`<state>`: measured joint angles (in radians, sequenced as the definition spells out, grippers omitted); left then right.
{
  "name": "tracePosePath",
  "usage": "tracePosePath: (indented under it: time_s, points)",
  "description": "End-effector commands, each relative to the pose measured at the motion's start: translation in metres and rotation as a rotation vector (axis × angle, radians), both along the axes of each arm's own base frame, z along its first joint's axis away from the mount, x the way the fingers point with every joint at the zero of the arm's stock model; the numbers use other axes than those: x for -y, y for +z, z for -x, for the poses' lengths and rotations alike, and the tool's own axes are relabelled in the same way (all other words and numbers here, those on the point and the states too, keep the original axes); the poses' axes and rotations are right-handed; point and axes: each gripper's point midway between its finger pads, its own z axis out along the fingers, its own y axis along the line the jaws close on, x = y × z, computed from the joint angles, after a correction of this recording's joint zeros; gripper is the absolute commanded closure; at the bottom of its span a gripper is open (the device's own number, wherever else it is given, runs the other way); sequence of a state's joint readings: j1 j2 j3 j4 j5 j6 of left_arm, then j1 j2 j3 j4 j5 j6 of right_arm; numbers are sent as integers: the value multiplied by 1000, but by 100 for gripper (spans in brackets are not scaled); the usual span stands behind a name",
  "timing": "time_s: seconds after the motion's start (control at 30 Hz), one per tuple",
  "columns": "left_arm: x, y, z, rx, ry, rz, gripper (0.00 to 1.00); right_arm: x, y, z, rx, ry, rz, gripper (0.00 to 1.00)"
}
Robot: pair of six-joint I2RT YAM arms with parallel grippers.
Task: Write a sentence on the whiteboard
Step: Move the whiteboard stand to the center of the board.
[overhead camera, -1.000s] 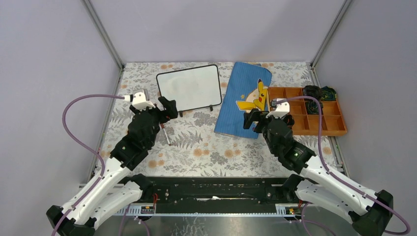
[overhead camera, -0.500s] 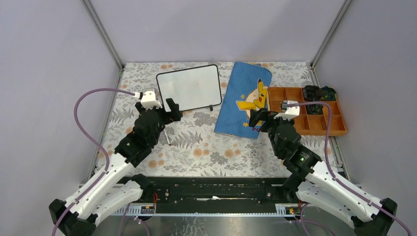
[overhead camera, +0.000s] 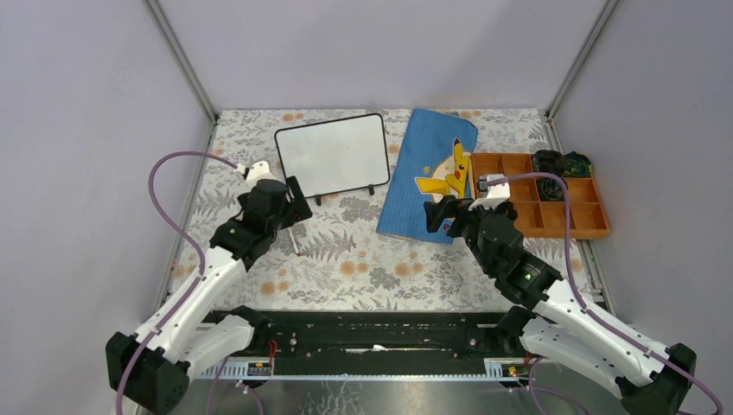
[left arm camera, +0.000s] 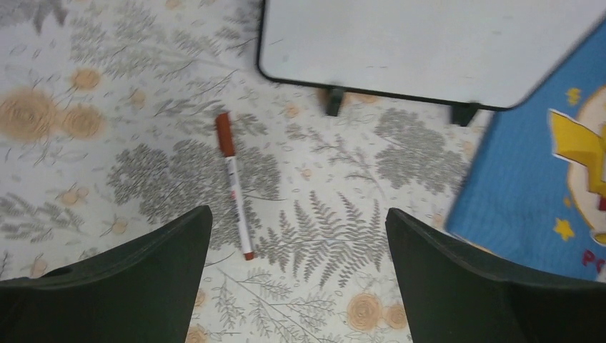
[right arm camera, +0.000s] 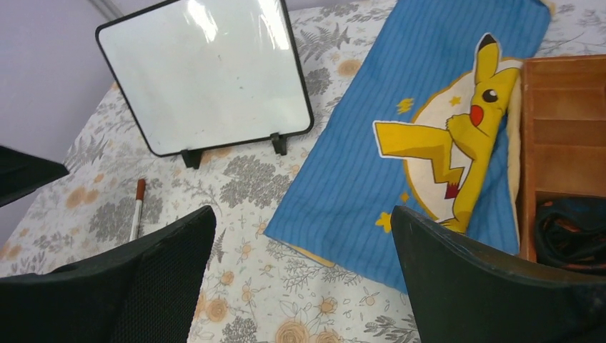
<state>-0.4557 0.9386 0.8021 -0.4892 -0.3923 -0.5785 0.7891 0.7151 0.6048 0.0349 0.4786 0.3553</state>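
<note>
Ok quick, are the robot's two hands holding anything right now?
Left gripper: jaws open, holding nothing.
Right gripper: jaws open, holding nothing.

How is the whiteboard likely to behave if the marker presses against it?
The whiteboard looks thin and stiff in its narrow frame, so it is probably light. It rests on only two small black feet, so a push may slide or tip it. Its glossy face shows glare and is likely slippery.
</note>
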Motion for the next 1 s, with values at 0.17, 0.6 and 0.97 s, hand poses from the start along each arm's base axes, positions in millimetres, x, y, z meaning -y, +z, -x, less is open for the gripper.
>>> tracePosePath:
  time_s: [0.17,0.6,0.97]
  points:
    - [-23,-68,8,-341,119,126,4,-8,-25,3,-83,46,58,0]
    - [-28,-110,-15,-490,186,91,15,-5,-46,6,-155,37,111,0]
    - [-30,-73,-22,-350,125,82,19,-68,-57,-22,-148,164,13,12]
